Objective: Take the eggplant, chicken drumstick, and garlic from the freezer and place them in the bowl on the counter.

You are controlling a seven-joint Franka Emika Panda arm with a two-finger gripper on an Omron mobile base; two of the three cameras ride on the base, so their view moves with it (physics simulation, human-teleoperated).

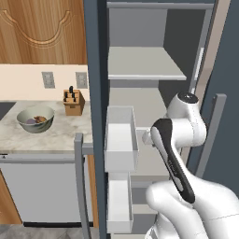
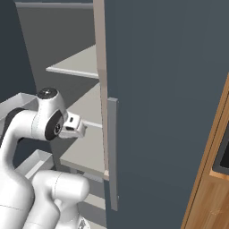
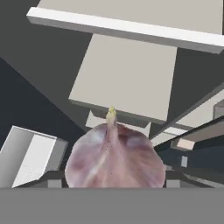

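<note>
We hold the garlic point(image 3: 114, 155) in our gripper point(image 3: 114, 186) in front of the freezer point(image 1: 95, 70) shelves; the bowl point(image 1: 35, 118) waits on the counter point(image 1: 60, 133), well off to our left.

So the freezer point(image 1: 140, 70) stands right of the counter point(image 1: 60, 133), doors swung open, 2 door bins point(image 1: 120, 140) stacked one above the other. The bowl point(image 1: 35, 118) sits on the counter, knife block point(image 1: 73, 102) behind it to the right. 2 lumps lie inside the bowl, probably the eggplant point(image 1: 31, 121) left of the chicken drumstick point(image 1: 41, 119). In the hand view, the garlic point(image 3: 114, 157) sits right up close, shelves beyond it.
</note>
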